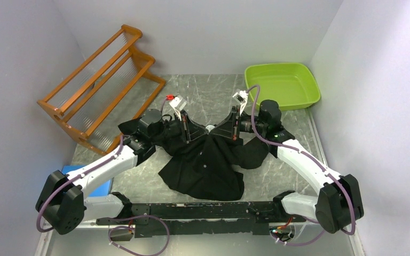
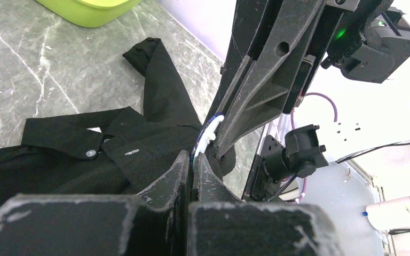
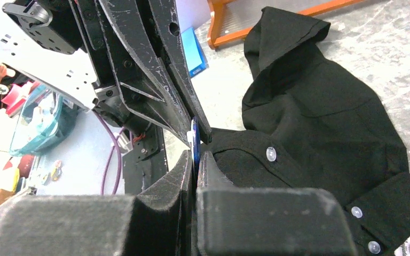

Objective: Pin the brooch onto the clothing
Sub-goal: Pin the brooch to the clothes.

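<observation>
The black shirt [image 1: 208, 165] lies crumpled on the table, collar end toward the far side, with pale buttons showing; it also shows in the left wrist view [image 2: 139, 146] and the right wrist view [image 3: 320, 122]. My two grippers meet tip to tip above its collar. The brooch [image 1: 209, 128] is a small white and blue piece between them. My left gripper [image 2: 193, 159] is shut on the brooch [image 2: 209, 133] from one side. My right gripper [image 3: 194, 157] is shut on its thin blue edge [image 3: 194, 140] from the other. Most of the brooch is hidden by the fingers.
An orange wooden rack [image 1: 101, 80] stands at the back left. A green tub [image 1: 283, 85] sits at the back right. A blue flat object [image 1: 104, 188] lies by the left arm's base. Grey walls close in both sides.
</observation>
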### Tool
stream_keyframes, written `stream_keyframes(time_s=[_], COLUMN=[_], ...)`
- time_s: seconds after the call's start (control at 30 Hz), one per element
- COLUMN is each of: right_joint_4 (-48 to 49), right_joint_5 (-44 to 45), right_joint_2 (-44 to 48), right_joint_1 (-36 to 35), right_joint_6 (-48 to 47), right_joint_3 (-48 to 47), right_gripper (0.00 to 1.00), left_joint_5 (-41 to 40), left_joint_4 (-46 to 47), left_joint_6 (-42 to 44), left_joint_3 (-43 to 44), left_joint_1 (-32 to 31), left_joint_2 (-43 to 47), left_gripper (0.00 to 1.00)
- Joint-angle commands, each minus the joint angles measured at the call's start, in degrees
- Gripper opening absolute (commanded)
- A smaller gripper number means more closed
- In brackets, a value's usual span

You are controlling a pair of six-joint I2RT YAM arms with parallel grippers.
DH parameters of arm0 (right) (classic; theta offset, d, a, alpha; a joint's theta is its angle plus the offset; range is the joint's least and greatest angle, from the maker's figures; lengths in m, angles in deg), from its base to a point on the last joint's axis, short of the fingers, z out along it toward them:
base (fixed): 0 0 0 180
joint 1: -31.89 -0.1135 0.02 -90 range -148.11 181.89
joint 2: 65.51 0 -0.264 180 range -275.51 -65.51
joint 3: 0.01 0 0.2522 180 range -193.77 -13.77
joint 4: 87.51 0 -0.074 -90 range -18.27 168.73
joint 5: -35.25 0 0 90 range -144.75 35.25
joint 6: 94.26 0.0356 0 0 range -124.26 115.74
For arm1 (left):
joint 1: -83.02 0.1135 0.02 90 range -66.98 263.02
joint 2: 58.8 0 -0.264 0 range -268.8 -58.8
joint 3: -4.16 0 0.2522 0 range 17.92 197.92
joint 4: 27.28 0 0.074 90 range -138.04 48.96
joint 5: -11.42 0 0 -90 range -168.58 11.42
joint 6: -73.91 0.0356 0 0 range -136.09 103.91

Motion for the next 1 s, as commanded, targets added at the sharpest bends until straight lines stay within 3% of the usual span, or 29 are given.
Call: stream_keyframes(time_s=[0.0, 0.43, 0.97], right_joint_4=[7.9, 20.11, 35.37], right_joint_5=[7.47, 5.62, 2.21], right_joint_2=[2.07, 6.48, 9.29], right_joint_1=[2.15, 2.15, 2.21], right_joint_6=[-1.05, 1.31, 6.09], right_joint_3=[0.39, 5.83, 11.18], right_gripper=[0.0, 0.0, 0.0], left_joint_5=[1.54, -6.31, -7.86], left_joint_4=[1.79, -0.51, -0.67], left_joint_6=[-2.81, -5.1, -6.83], left_joint_3=[-0.53, -2.35, -2.92], left_joint_1=[-1.31, -1.21, -1.16], left_joint_2=[2.48, 3.56, 3.34], left_gripper=[0.03, 0.03, 0.03])
